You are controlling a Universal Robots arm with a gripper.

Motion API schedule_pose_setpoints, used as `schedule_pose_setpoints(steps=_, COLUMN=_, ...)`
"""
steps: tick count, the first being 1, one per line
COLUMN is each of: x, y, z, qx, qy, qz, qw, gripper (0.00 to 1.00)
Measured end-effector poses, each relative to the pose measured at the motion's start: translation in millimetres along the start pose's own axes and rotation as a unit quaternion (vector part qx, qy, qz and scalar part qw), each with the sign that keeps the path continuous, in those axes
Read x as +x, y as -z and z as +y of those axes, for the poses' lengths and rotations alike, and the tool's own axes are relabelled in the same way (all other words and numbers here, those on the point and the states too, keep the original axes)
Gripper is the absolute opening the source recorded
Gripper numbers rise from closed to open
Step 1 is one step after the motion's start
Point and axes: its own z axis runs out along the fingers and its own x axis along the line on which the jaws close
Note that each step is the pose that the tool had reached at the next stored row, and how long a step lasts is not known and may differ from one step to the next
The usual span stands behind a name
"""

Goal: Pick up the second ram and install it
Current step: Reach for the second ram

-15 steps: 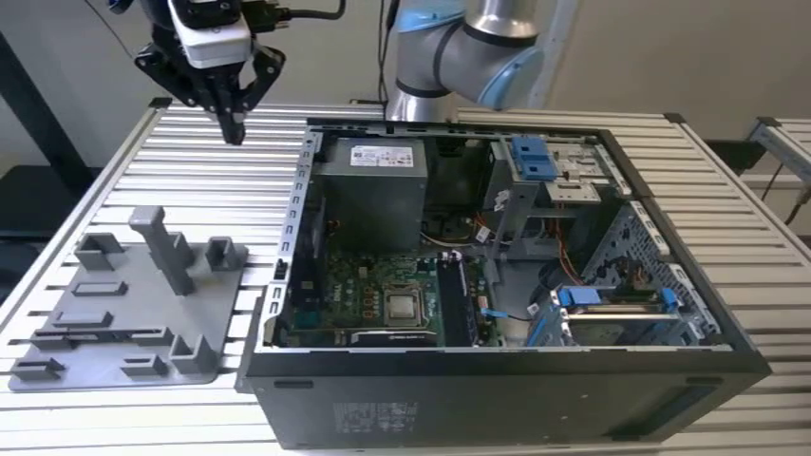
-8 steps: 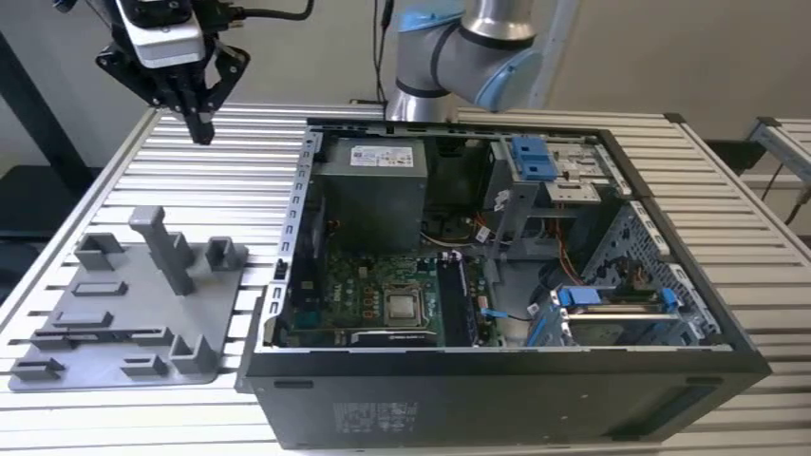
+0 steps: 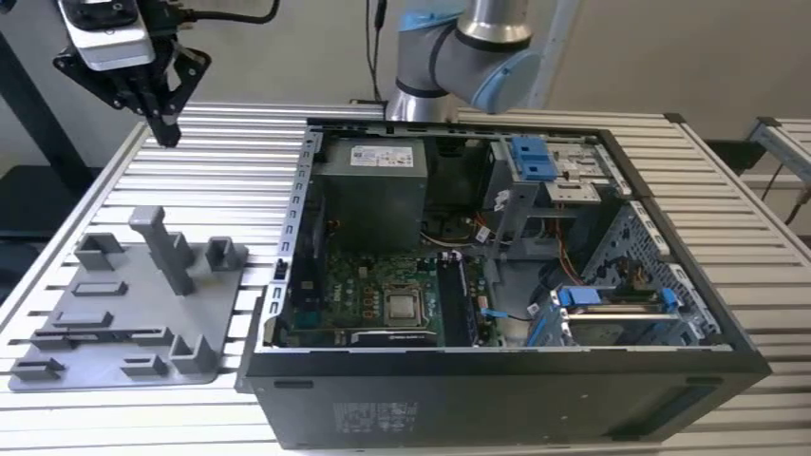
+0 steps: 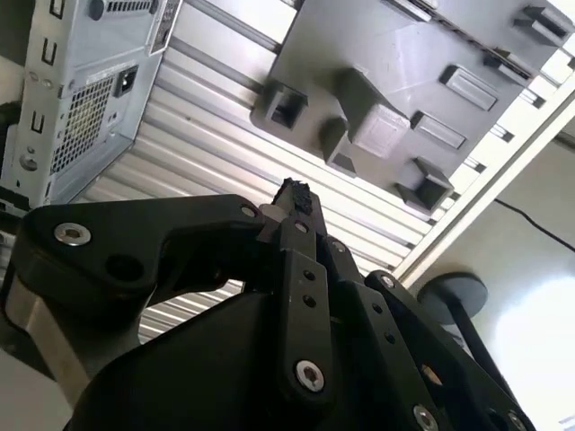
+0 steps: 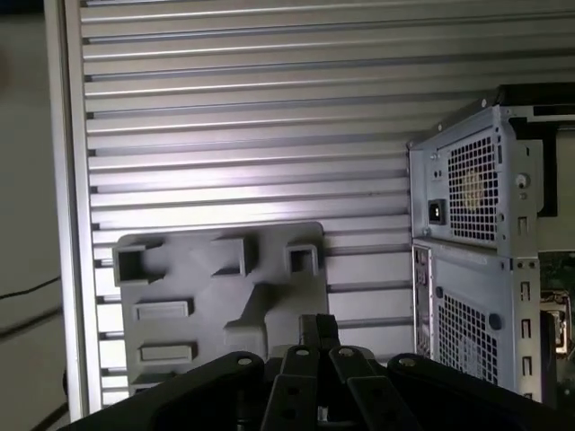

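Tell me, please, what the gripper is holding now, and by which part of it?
Nothing that shows: the gripper hangs above the slatted table, its fingertips closed on each other, apart from the grey holder tray.

- Your gripper (image 3: 165, 131) is matte black all over, built of flat linked bars that narrow into slim fingers (image 4: 296, 235).
- In the second wrist view you can see round silver screw heads (image 4: 309, 375) at the pivots of those bars, and small dark holes in a row along the middle bar.
- Just above the gripper sits a glossy light grey wrist housing (image 3: 106, 38) with a dark panel set in it.
- Black cables (image 3: 235, 16) lead off from that housing, away from the gripper.
- Well apart from the gripper, your arm (image 3: 488, 38) is a silver-grey tube on rounded joints, each with a pale blue cap (image 3: 497, 90).
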Motion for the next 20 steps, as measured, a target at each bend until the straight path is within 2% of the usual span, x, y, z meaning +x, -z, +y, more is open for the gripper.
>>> schedule_pose_setpoints(steps=12, x=41.2, y=-4.0, z=-7.9, qx=0.0000, qy=0.002, qz=0.0001, qw=1.0000, gripper=0.11)
schedule_pose_setpoints(steps=20, x=64.9, y=-6.4, z=-10.9, qx=0.0000, qy=0.008, qz=0.0005, qw=1.0000, gripper=0.11)
